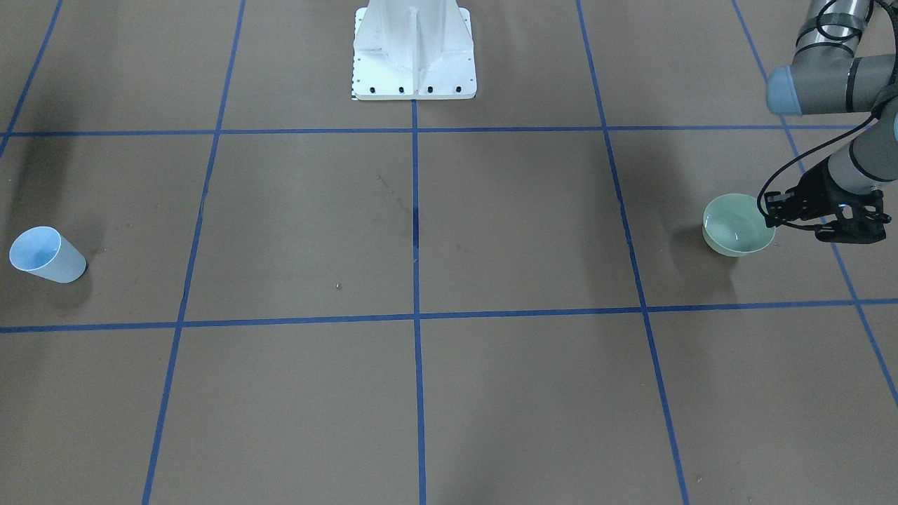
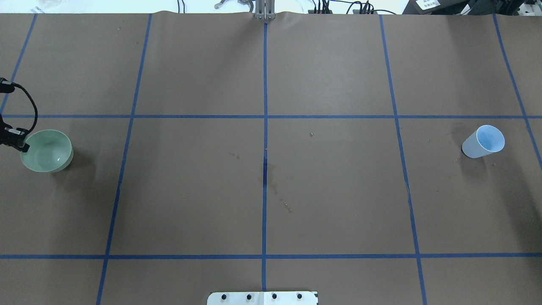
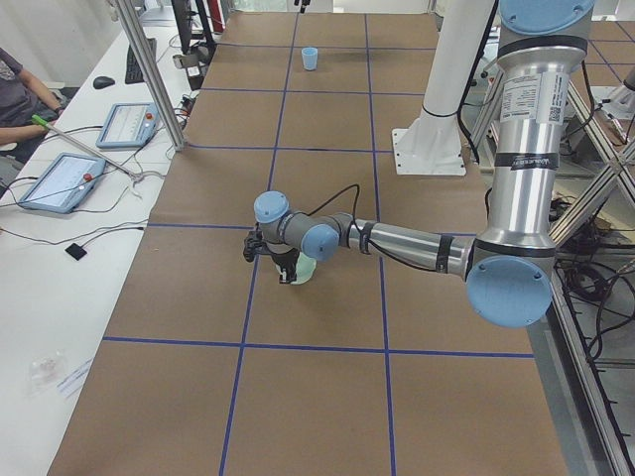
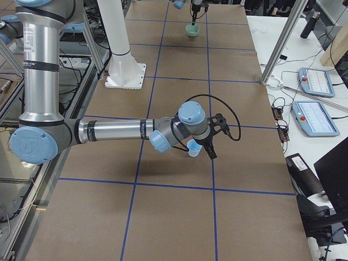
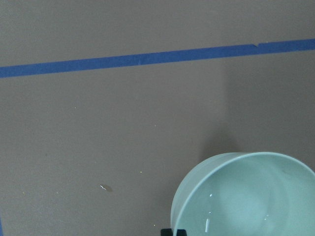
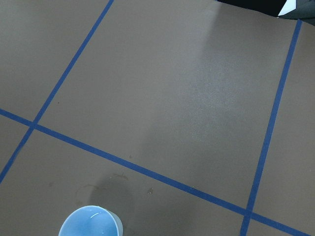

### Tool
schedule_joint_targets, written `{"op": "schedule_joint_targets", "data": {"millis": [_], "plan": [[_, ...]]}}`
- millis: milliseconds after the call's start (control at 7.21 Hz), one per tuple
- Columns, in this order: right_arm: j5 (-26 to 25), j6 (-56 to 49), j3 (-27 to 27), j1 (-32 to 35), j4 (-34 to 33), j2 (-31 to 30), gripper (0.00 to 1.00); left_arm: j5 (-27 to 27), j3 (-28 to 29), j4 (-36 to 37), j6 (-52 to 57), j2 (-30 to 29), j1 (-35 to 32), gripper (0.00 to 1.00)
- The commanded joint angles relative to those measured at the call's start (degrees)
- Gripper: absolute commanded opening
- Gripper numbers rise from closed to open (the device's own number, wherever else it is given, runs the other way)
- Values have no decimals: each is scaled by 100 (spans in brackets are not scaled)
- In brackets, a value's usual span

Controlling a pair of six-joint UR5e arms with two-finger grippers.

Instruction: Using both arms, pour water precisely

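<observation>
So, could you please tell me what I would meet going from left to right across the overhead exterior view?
left tool at the view's edge → green bowl → dark stain on the centre tape line → blue cup

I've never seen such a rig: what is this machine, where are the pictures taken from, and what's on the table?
This is a robot: a left arm and a right arm, each ending in a pinching tool. Four fixed cameras look from across, overhead and both table ends; two ride the wrists. On the brown table stand a green bowl with a little water and a blue cup. The left tool is at the bowl's rim, the right tool by the cup; grip unclear.
</observation>
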Motion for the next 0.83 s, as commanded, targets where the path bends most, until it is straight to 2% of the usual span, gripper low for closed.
{"op": "schedule_joint_targets", "data": {"millis": [0, 139, 277, 416, 693], "plan": [[-34, 0, 3, -20, -45, 0, 99, -3, -22, -67, -3, 31, -8, 100], [-43, 0, 3, -37, -333, 17, 99, -29, -266, -58, 23, 92, -43, 100], [-104, -148, 3, -107, -440, 52, 99, -29, -565, 3, 136, 75, -452, 100], [-261, -280, -5, -177, -580, 61, 99, -108, -603, 169, 929, 66, -952, 100], [-272, -1041, -23, -82, -1823, 402, 99, -117, -586, 1343, 2836, 23, -2112, 100]]}}
